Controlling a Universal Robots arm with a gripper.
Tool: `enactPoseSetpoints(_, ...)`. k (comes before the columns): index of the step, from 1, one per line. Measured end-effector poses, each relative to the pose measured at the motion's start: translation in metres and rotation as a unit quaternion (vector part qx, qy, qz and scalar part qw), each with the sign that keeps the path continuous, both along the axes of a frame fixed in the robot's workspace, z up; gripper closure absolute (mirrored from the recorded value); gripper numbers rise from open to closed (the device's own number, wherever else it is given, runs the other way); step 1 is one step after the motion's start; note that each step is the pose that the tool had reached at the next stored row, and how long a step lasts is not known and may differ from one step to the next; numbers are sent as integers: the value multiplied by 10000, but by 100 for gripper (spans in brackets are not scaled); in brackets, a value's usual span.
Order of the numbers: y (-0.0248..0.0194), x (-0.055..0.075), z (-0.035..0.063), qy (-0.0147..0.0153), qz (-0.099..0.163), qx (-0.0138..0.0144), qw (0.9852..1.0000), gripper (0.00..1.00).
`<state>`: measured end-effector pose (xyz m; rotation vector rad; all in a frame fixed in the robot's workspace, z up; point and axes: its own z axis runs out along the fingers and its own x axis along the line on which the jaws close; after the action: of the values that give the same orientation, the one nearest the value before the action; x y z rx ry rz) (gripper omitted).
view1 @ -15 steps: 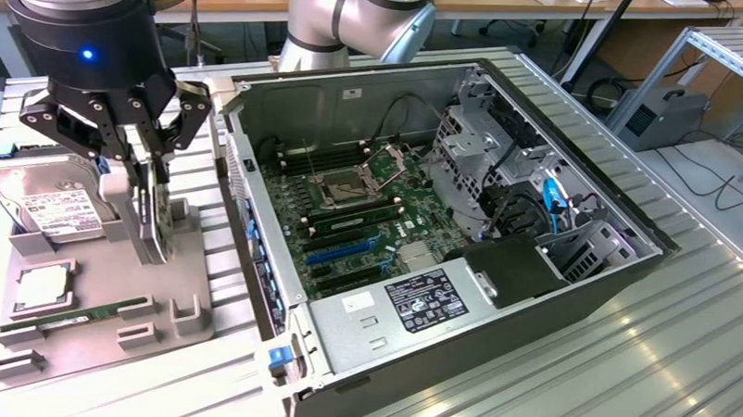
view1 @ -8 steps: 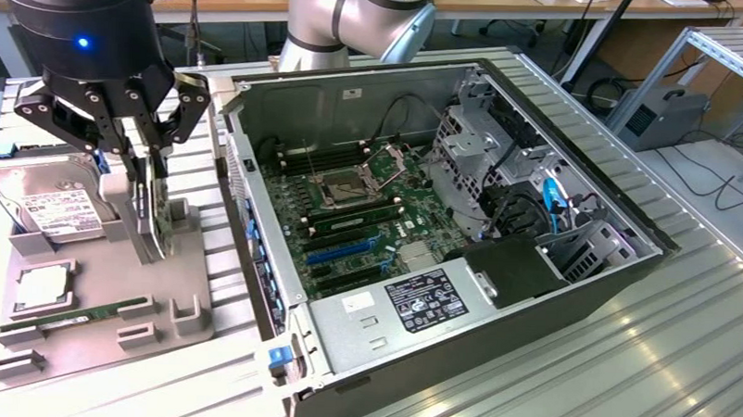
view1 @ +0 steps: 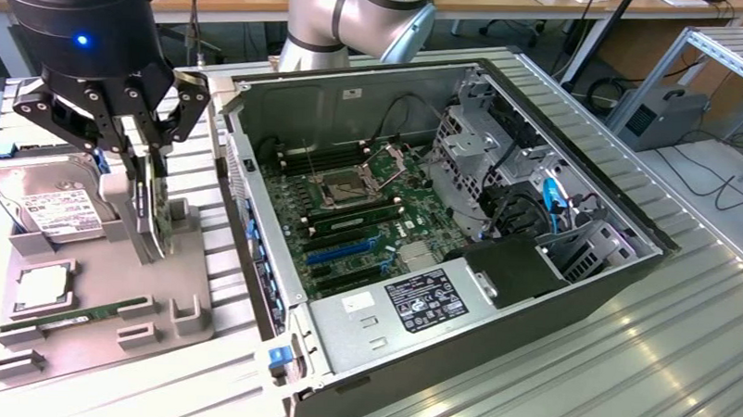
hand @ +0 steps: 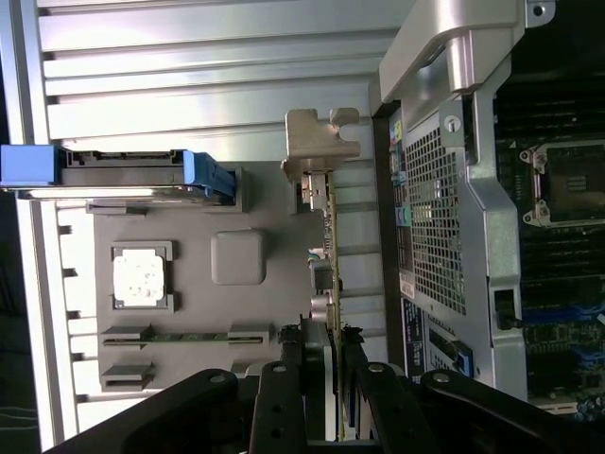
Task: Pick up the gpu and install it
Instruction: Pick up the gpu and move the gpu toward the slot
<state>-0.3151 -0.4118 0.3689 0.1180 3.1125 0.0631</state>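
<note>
The gpu [view1: 157,210] is a thin dark card standing on edge over the grey parts holder [view1: 101,343], at the exterior view's left beside the open computer case [view1: 568,271]. My gripper [view1: 145,150] comes down on it from above, fingers closed on the card's two faces. In the wrist view the gpu [hand: 333,255] shows edge-on, its pale metal bracket [hand: 319,142] at the far end, and my gripper [hand: 331,350] clamps the near end between black fingers [hand: 284,378]. I cannot tell whether the card's lower edge still rests in the holder.
On the holder lie a hard drive [view1: 50,207], a processor chip [view1: 42,285] and a green memory stick [view1: 78,317]. The case lies open with its motherboard [view1: 359,222] exposed, a blue slot [view1: 339,254] near the power supply and a drive cage [view1: 484,157] beyond.
</note>
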Motion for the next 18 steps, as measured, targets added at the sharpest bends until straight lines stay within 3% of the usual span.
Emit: enactPoseSetpoints(18,0,0,39,0,0,0,10000,73)
